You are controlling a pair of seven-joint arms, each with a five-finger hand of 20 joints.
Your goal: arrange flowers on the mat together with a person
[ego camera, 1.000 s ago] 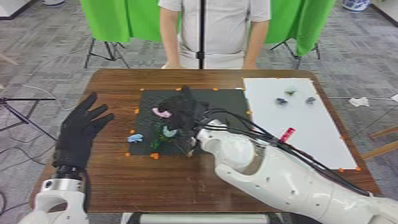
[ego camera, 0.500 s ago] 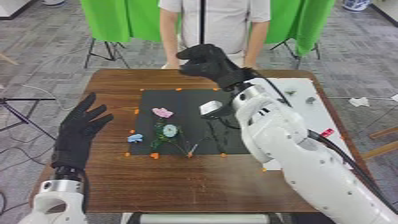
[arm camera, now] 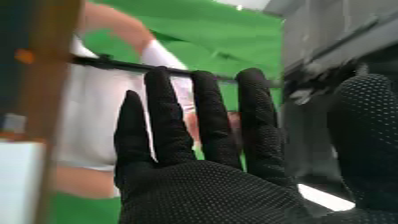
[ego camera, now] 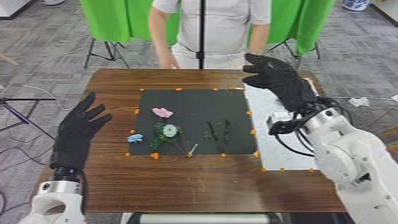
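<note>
My right hand (ego camera: 282,84) is open above the far part of the white mat (ego camera: 307,158). In the right wrist view its palm (arm camera: 209,192) and straight fingers hold nothing. My left hand (ego camera: 77,132) stands open left of the black mat (ego camera: 191,100). On the black mat lie a pink flower (ego camera: 163,112), a pale blue-white flower (ego camera: 170,130) with green leaves (ego camera: 157,144) around it, and a blue flower (ego camera: 135,138) at the left edge. Two dark stems (ego camera: 212,131) lie side by side right of them.
Orange markers (ego camera: 155,156) dot the mats' borders on the brown table (ego camera: 178,185). A person stands beyond the far edge with arms lowered, behind a thin black pole (ego camera: 201,30). Green cloth (ego camera: 115,22) hangs behind.
My right hand, first low over the flowers on the black mat, has lifted and swung right over the white mat. The left hand keeps its place.
</note>
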